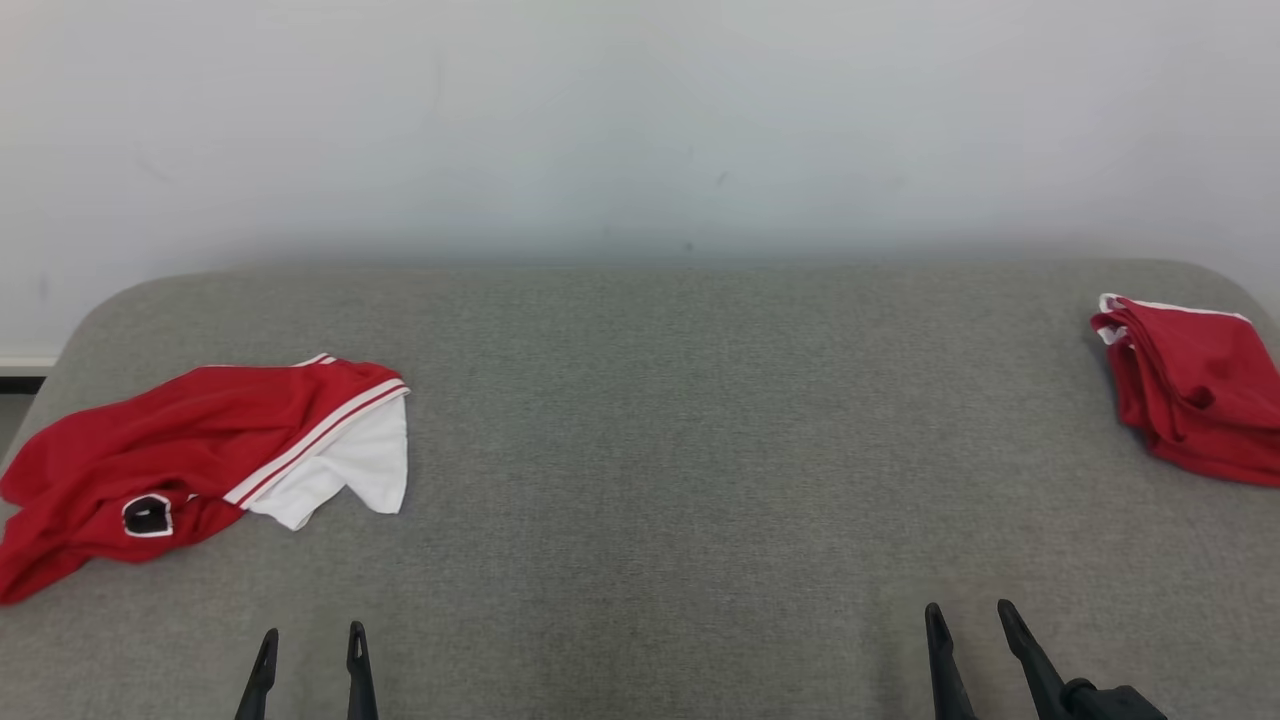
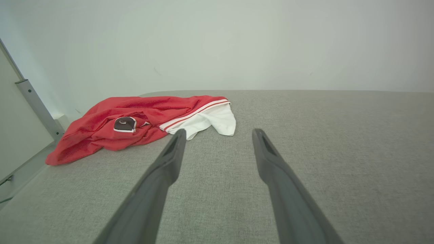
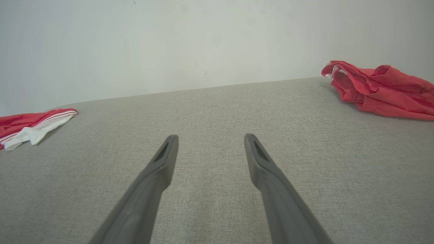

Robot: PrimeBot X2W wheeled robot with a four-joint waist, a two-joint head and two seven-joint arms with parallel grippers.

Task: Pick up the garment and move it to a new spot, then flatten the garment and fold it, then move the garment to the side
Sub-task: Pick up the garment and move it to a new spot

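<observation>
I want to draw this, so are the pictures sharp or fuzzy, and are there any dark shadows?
Head view: soft, even light, no glare, only a faint shadow under the crumpled red garment. Left wrist view: sharp cloth, but the left end effector looks stretched and huge. Right wrist view: the grey surface tilts, and the folded red garment looks paler.

Open grey surface (image 1: pixel 660 420) lies between garment (image 1: pixel 200 450) and folded pile (image 1: pixel 1190 390).

Empty right gripper (image 3: pixel 211 137) stood spread over grey surface (image 3: pixel 210 101). At view's left edge lay red-white garment (image 3: pixel 30 127); at right edge, bunched red garment (image 3: pixel 383 91).
</observation>
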